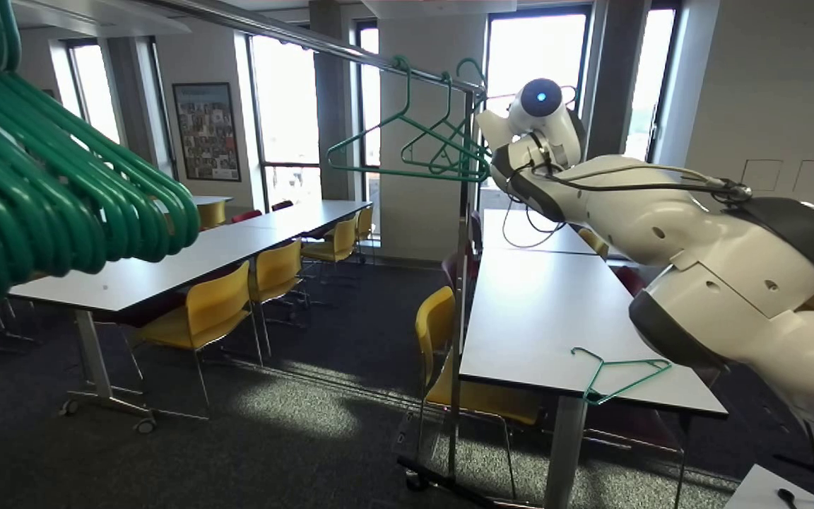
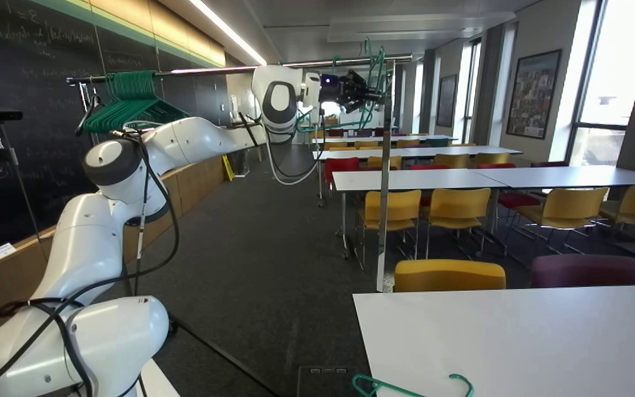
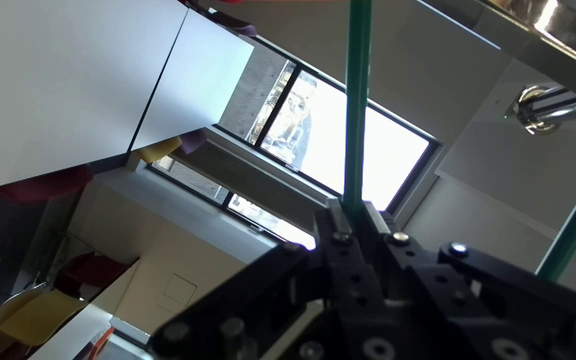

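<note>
The gripper (image 3: 353, 206) grasps a green hanger (image 3: 357, 110) by one straight bar (probably because something so slim suits a pinch) close by the metal rail (image 1: 350, 54).

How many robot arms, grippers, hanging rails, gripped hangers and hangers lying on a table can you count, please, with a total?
Robot arm: 1
Gripper: 1
Hanging rail: 1
Gripped hanger: 1
Hanger lying on a table: 1
Total: 5
</note>
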Robot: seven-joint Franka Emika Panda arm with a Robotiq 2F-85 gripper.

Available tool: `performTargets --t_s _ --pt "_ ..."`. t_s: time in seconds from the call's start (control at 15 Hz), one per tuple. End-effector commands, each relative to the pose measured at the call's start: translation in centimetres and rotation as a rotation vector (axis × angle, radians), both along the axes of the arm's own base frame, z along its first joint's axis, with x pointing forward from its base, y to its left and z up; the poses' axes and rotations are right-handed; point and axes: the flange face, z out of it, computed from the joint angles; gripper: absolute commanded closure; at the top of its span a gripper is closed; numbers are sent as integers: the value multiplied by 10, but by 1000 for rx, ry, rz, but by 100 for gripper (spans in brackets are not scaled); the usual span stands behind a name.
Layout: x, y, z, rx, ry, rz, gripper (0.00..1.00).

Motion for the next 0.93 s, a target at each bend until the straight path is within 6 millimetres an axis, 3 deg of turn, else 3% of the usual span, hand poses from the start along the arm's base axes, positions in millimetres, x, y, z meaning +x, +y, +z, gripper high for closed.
performTargets --t_s 0.0,0.33,0.4,0.53,0.87 --pt "7 2 2 6 43 26 97" --pt "18 3 -19 4 88 38 97" --pt "18 3 -23 15 81 46 65" --pt "18 4 -26 41 41 63 59" --pt "-2 13 -31 90 -108 193 19"
